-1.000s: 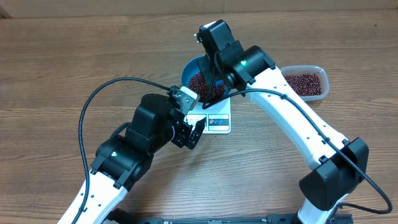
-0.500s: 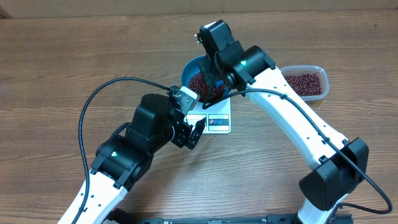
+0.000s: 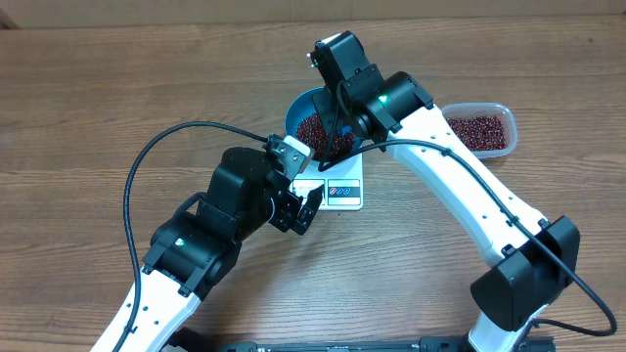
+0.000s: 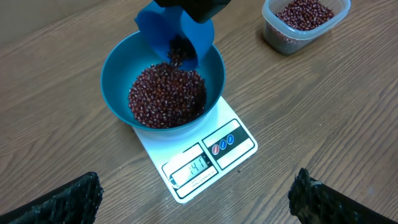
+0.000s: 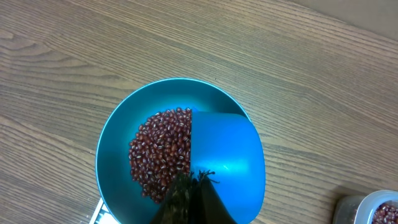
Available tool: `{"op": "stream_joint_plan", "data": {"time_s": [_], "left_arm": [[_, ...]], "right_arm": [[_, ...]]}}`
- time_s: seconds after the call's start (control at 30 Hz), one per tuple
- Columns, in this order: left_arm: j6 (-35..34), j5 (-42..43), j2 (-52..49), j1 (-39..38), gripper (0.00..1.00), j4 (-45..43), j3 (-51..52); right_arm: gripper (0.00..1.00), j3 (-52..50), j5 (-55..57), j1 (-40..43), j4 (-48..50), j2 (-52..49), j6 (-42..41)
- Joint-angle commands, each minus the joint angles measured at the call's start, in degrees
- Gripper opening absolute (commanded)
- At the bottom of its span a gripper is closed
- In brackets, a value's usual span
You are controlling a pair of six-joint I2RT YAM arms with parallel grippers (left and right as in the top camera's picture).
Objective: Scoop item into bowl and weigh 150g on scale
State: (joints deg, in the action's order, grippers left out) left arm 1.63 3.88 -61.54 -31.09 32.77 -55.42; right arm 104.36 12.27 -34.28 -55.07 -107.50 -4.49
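Nearby, clear tub point(image 4: 268, 28) (part-filled), scoop point(image 4: 158, 28) tilted over bowl point(image 4: 115, 81) on scale point(image 4: 236, 137)

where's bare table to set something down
Bare wood lies left of the bowl, toward the far-left corner of the table, and right of the tub. It is crowded around the scale, with the scoop over the bowl.

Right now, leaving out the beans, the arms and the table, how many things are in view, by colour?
Blue: 2, round deep blue bowl and small blue plastic scoop
White: 1, flat square white digital scale
Clear: 1, clear rounded plastic tub
Total: 4
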Motion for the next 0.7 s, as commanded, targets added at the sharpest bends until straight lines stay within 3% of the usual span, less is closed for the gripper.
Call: {"op": "stream_joint_plan", "data": {"time_s": [0.0, 0.67], "left_arm": [[-0.3, 0.0, -0.2, 0.1, 0.99, 0.0, 0.3], [-0.3, 0.0, -0.2, 0.1, 0.99, 0.0, 0.3]], "right_arm": [[0.04, 2.3, 0.8, -0.2, 0.3, 2.7, -0.2], [0.04, 2.3, 0.8, -0.2, -0.3, 2.7, -0.2]]}}
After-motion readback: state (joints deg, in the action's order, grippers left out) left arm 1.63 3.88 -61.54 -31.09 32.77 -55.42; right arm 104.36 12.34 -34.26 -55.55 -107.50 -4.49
